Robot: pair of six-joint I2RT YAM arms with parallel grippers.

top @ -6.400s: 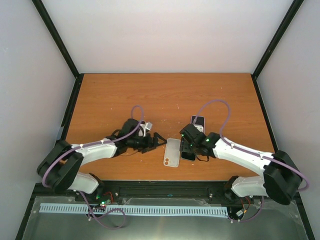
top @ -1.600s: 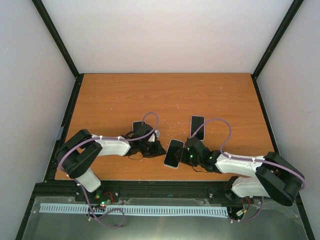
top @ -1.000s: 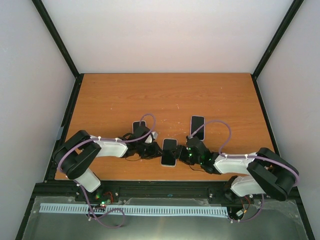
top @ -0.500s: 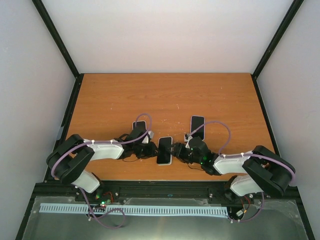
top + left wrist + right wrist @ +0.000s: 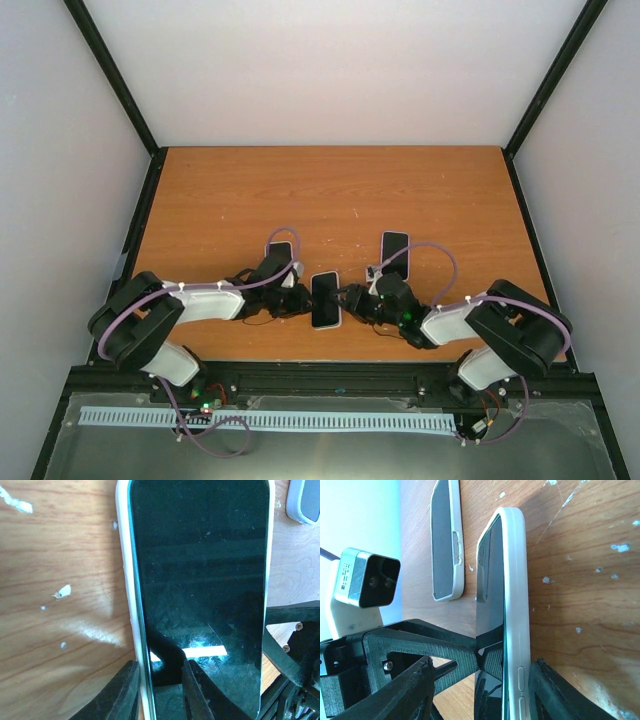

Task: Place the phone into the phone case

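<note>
Phone in the case, a gripper on either side of it.

I see the phone point(image 5: 325, 299) lying screen-up within the white phone case point(image 5: 126, 580). My left gripper point(image 5: 159, 672) straddles the case's rim with narrow jaws; I cannot tell whether it pinches. My right gripper point(image 5: 347, 297) straddles the case's opposite edge, unclenched. Beyond the case lie two more handsets point(image 5: 280, 251).

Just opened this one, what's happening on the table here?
Both arms work on one phone near the table's front edge. It looks seated in its white case. The left pincer is partly open around the case's rim, one finger on the screen; the right pincer stands open around the opposite side.
</note>
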